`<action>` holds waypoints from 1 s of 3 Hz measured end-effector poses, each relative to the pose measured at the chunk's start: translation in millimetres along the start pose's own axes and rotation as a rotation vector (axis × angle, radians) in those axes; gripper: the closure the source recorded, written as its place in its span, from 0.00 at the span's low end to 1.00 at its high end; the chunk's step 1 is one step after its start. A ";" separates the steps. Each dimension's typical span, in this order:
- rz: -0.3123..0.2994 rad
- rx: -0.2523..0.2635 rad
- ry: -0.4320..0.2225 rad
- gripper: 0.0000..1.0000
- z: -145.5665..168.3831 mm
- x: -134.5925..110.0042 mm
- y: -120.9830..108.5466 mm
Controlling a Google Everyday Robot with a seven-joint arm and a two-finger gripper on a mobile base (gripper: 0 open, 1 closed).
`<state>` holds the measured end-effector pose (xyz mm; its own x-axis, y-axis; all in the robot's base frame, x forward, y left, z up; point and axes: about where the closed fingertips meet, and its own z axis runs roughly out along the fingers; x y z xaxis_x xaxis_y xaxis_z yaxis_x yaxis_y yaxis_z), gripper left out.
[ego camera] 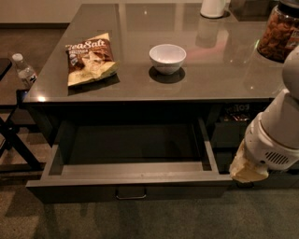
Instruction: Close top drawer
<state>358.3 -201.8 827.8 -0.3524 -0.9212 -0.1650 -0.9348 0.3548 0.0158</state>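
The top drawer [131,184] is a wide dark grey box pulled far out from under the grey counter [187,79]. Its inside looks empty. Its flat front faces me, with a small metal pull [131,194] at the centre. My white arm comes down at the right edge of the view. Its gripper [247,170] hangs low, just to the right of the drawer's front right corner, close to it. Touch cannot be told.
On the counter lie a sea-salt chip bag [88,58], a white bowl [167,58], a white container [214,7] and a jar of snacks [280,32]. A water bottle [23,70] stands on a dark folding stand at the left. Another open compartment [233,123] sits right of the drawer.
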 end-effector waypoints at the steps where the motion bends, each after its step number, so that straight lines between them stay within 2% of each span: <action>1: 0.000 -0.047 0.011 1.00 43.1 -8.4 18.0; 2: 0.009 -0.098 0.042 1.00 95.0 -12.6 33.3; 3: 0.035 -0.125 0.062 1.00 127.6 -12.7 37.7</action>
<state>333.2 -156.4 704.7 -0.3833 -0.9181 -0.1011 -0.9187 0.3678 0.1440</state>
